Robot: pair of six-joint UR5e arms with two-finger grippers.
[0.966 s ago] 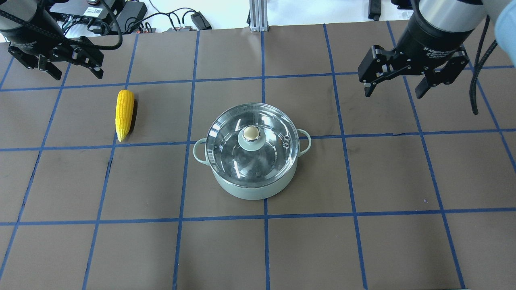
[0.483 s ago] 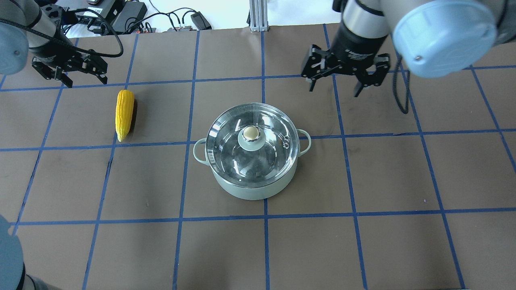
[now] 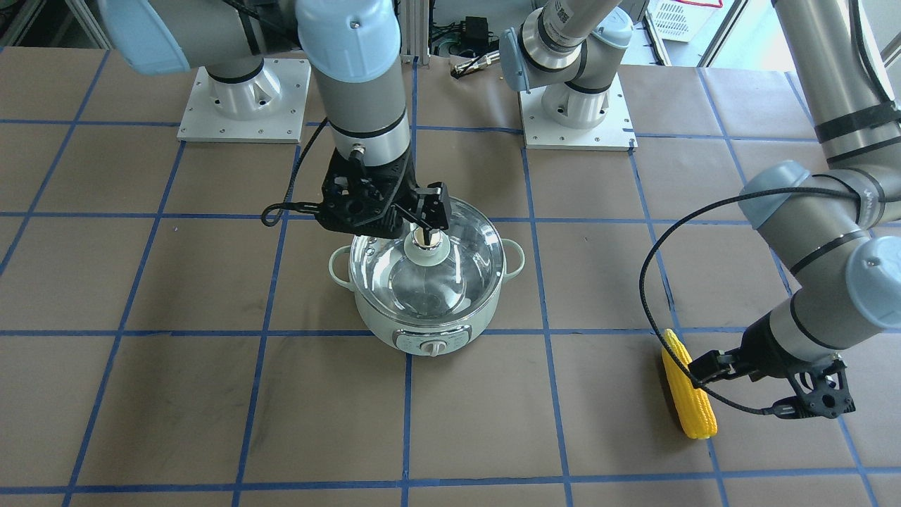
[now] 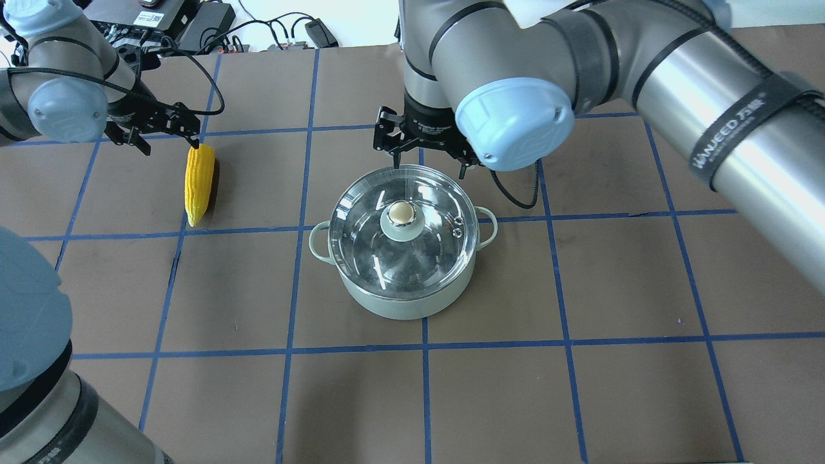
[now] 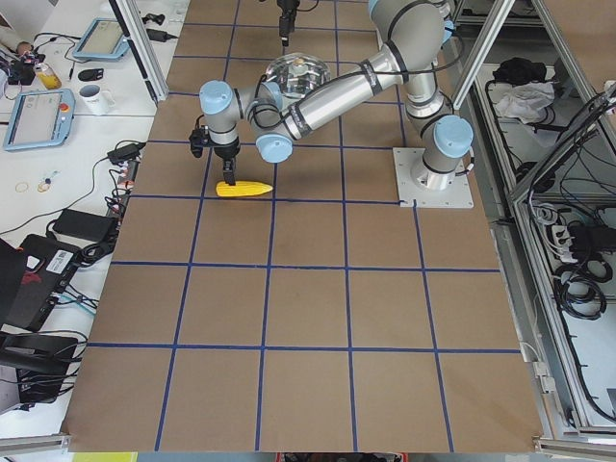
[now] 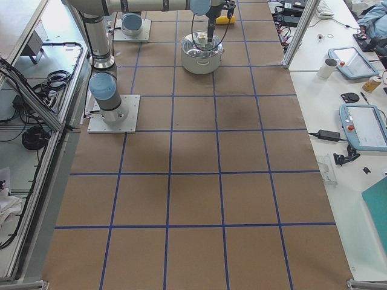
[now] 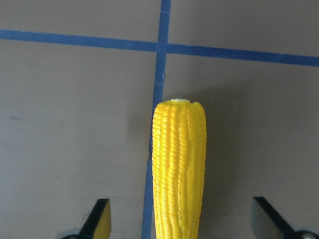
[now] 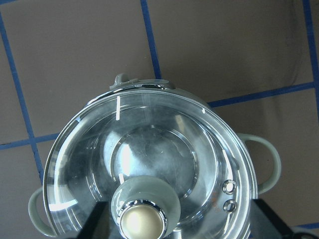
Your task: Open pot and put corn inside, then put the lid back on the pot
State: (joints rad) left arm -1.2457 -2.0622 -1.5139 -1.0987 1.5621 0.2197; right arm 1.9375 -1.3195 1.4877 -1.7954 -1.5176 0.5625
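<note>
Right now my right tool (image 4: pixel 428 166), fingers spread apart and holding nothing, hangs over the far half of the round clear glass lid (image 4: pixel 425 251), which still sits closed on the small pale mint-green cooking pot (image 4: pixel 406 303) at the middle of the brown gridded desk (image 4: pixel 580 277). In the wrist view, the lid's shiny gold knob (image 4: pixel 401 212) lies between my fingers, a little off centre, so this tool is the nearer one for lifting. My left tool (image 4: pixel 169 138), also spread and empty, hovers at the blunt end of the bright yellow corn cob (image 4: pixel 198 183). The cob lies flat, well to the pot's left, its long axis running away from me and crossing the gap between those fingers.
</note>
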